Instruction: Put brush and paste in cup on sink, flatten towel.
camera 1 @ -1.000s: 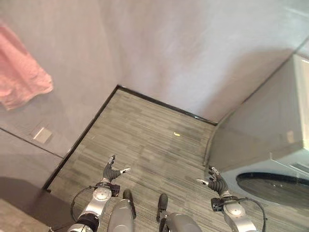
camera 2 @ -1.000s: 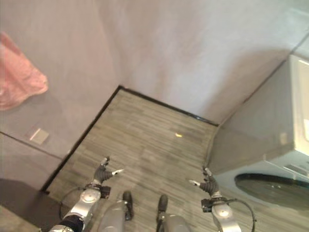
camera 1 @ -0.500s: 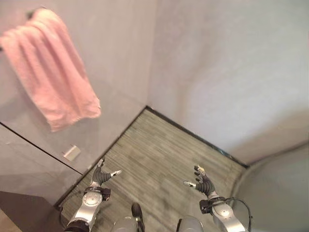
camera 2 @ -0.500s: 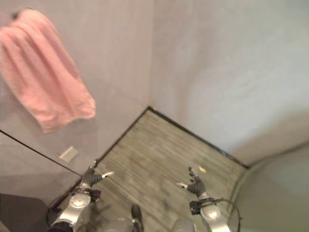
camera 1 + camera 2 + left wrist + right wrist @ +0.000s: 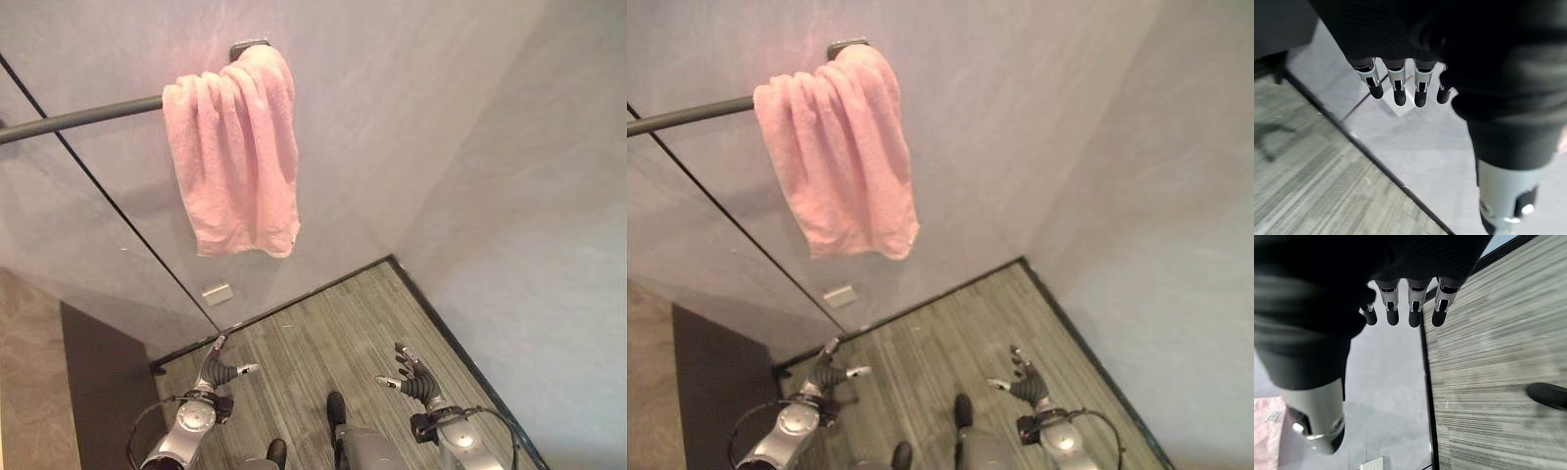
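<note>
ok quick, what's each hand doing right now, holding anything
Left hand: open, fingers relaxed, holding nothing.
Right hand: open, fingers relaxed, holding nothing.

The rail (image 5: 78,117) runs off the picture's left edge, and where the towel (image 5: 235,157) is bunched over it the bar is hidden. In the right wrist view a corner of the towel (image 5: 1266,450) is cut by the edge. Both arms leave the bottom edge. The small wall plate (image 5: 217,293) is too small to tell what it is.
</note>
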{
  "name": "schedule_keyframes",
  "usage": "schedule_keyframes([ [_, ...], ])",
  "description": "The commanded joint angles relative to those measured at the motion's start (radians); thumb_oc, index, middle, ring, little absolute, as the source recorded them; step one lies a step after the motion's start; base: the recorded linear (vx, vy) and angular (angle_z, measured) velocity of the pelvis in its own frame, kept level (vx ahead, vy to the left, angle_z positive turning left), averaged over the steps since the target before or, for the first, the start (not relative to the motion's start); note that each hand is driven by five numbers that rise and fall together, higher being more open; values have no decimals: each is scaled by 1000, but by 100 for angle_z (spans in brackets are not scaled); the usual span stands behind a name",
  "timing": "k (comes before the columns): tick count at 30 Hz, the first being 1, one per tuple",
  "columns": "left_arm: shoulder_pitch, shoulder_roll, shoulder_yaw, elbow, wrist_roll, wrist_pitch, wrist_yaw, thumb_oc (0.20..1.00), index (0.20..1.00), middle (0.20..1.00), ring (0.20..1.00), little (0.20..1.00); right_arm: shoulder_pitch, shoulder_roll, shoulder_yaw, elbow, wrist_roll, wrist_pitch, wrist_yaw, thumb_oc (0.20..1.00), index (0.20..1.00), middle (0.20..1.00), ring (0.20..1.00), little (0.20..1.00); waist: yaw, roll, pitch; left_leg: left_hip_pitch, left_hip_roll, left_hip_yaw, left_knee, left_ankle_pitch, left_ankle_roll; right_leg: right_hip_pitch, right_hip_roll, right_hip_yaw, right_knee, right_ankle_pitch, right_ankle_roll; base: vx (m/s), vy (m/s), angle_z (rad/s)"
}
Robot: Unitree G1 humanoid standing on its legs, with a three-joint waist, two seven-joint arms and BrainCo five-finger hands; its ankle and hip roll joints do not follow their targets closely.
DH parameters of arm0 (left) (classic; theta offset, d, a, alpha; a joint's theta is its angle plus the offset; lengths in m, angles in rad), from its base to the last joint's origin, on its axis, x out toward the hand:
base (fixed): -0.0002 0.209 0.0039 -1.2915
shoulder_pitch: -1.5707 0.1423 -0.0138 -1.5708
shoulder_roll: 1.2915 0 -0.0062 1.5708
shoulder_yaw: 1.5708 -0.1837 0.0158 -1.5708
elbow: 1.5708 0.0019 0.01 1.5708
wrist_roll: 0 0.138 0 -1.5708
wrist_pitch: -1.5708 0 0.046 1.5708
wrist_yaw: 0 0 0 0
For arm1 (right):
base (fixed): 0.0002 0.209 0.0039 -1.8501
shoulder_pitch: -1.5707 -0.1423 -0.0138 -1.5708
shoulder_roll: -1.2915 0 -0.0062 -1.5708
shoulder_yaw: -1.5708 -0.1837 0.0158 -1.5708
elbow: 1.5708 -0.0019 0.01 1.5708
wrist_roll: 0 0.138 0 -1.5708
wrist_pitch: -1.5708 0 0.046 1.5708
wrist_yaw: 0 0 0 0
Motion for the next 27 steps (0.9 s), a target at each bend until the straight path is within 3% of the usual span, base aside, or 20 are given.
schedule_keyframes([
  [1, -46, 1, 24, -20, -15, -33, 8, 1000, 1000, 1000, 1000, 1000, -7, -31, -17, -54, 15, -41, 1, 1000, 1000, 1000, 1000, 1000, -5, -24, -3, -44, -46, 70, 64, 49, -25, 34, -39, -1, 53, -72, 103, 145, -134, 64],
  [2, -60, -4, 16, -14, -18, -29, 13, 1000, 1000, 1000, 1000, 1000, -15, -44, -27, -59, 23, -46, -9, 1000, 1000, 1000, 1000, 1000, -14, -24, -2, -68, -12, 155, 88, 71, -54, 72, -55, -58, 29, -81, 96, 120, -119, 75],
  [4, -97, -10, -5, -10, -12, -27, 12, 1000, 1000, 1000, 1000, 1000, -20, -56, -45, -55, 32, -49, -29, 1000, 1000, 1000, 1000, 1000, -38, -26, 12, -113, 68, 364, 92, 94, -59, 107, -85, -122, 19, -92, 100, 110, -108, 110],
  [7, -101, -11, -6, -16, -11, -30, 8, 1000, 1000, 1000, 1000, 1000, -12, -62, -67, -55, 43, -50, -39, 1000, 1000, 1000, 1000, 1000, -37, -11, -2, -159, 80, 428, 47, 136, -64, 132, -80, -166, 2, -104, 100, 101, -48, 106],
  [8, -101, -11, -7, -16, -11, -30, 8, 1000, 1000, 1000, 1000, 1000, -12, -63, -67, -55, 43, -50, -39, 1000, 1000, 1000, 1000, 1000, -38, -11, -4, -159, 79, 427, 45, 138, -64, 131, -81, -167, 2, -104, 100, 173, 30, 44],
  [11, -88, -9, -2, -11, 2, -31, 6, 1000, 1000, 1000, 1000, 1000, -10, -73, -80, -47, 32, -52, -50, 1000, 1000, 1000, 1000, 1000, -29, 3, -19, -201, 128, 455, -32, 233, -90, 175, -80, -184, -12, -127, 100, 245, 63, 18],
  [13, -83, -8, 2, -7, 2, -32, 10, 1000, 1000, 1000, 1000, 1000, -18, -74, -78, -49, 30, -56, -53, 1000, 1000, 1000, 1000, 1000, -15, 6, -20, -210, 140, 430, -54, 262, -100, 204, -77, -177, -10, -144, 100, 251, 82, 1],
  [15, -63, 3, 8, -26, 5, -30, 9, 1000, 1000, 1000, 1000, 1000, -30, -77, -83, -57, 25, -55, -56, 1000, 1000, 1000, 1000, 1000, -1, 10, -24, -205, 131, 387, -42, 245, -95, 220, -80, -156, 10, -171, 102, 242, 119, -3],
  [20, -40, 32, 3, -51, 24, -29, -5, 1000, 1000, 1000, 1000, 1000, -33, -63, -108, -60, 40, -55, -57, 1000, 1000, 1000, 1000, 1000, 9, 2, -43, -186, 110, 381, -3, 198, -62, 222, -111, -109, 107, -201, 112, 218, 167, -13],
  [21, -27, 59, 10, -86, 34, -24, -16, 1000, 1000, 1000, 1000, 1000, -39, -69, -122, -69, 29, -51, -57, 1000, 1000, 1000, 1000, 1000, 15, -3, -37, -151, 88, 387, -4, 168, -26, 163, -137, -93, 278, -161, 130, 149, 220, -14],
  [24, -23, 107, 10, -150, 49, -29, -30, 1000, 1000, 1000, 1000, 1000, -47, -82, -169, -107, 41, -62, -75, 1000, 1000, 1000, 1000, 1000, 1, 4, -8, -95, 77, 384, -32, 158, 0, 62, -143, -60, 473, -34, 152, 132, 185, -25],
  [27, -27, 146, 9, -187, 68, -38, -54, 1000, 1000, 1000, 1000, 1000, -45, -107, -210, -135, 55, -73, -66, 1000, 1000, 1000, 1000, 1000, -18, 18, 0, -45, 84, 365, -75, 153, 3, -18, -104, -41, 519, -58, 144, 185, 72, 2],
])
